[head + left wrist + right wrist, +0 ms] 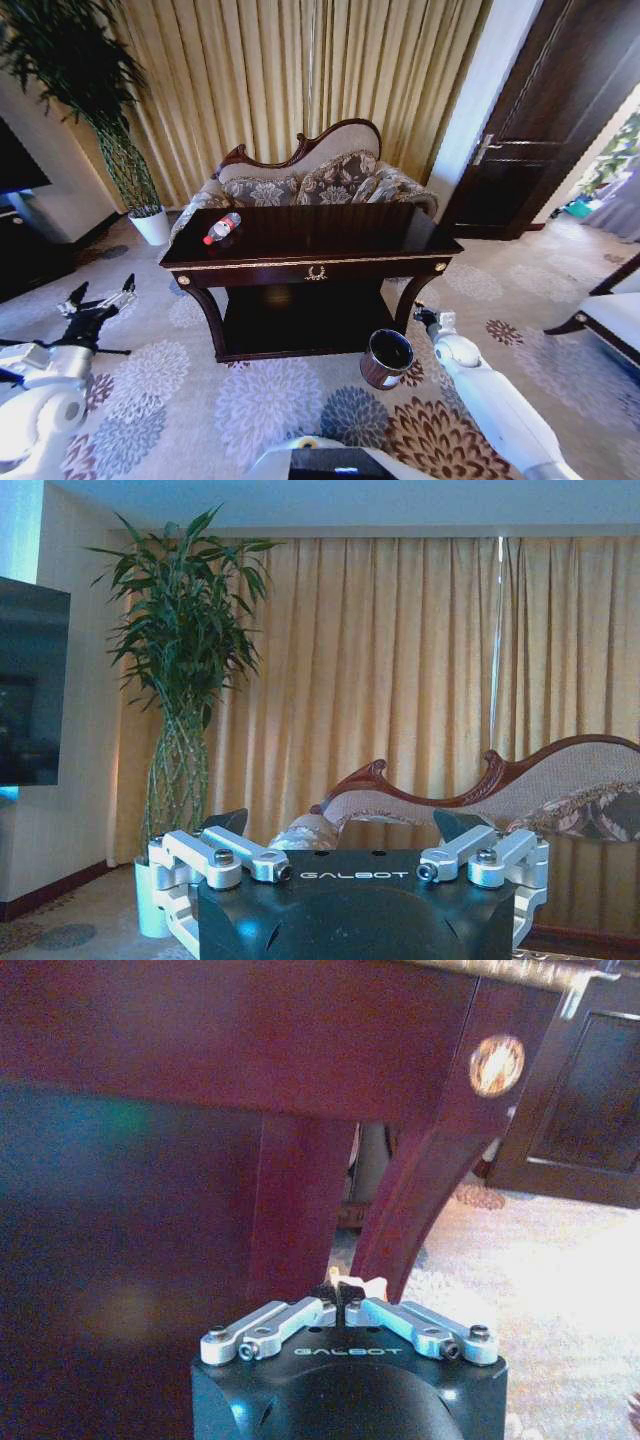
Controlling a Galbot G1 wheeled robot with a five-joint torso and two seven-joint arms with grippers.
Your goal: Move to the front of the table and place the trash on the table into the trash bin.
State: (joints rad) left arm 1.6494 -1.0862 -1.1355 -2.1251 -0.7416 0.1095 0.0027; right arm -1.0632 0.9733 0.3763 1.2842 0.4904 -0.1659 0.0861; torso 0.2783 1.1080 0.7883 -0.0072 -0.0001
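The dark glossy table (330,235) stands ahead of me, with a sofa behind it. A clear bottle with a red label (222,228) lies on the table's left end; other trash is too small to make out. The round brown trash bin (387,358) sits on the carpet by the table's right front leg. My left gripper (100,292) hangs open and empty, low and left of the table, and in its wrist view (350,825) it faces the curtain. My right gripper (424,316) is shut beside the bin, close to the table leg (400,1210). A pale speck shows at its tips (345,1288); I cannot tell what it is.
The patterned sofa (310,180) sits against the curtain. A white plant pot (152,227) stands back left, beside a dark cabinet (20,250). A dark door (540,130) is back right, and a chair (610,315) juts in at the right. Flowered carpet lies between me and the table.
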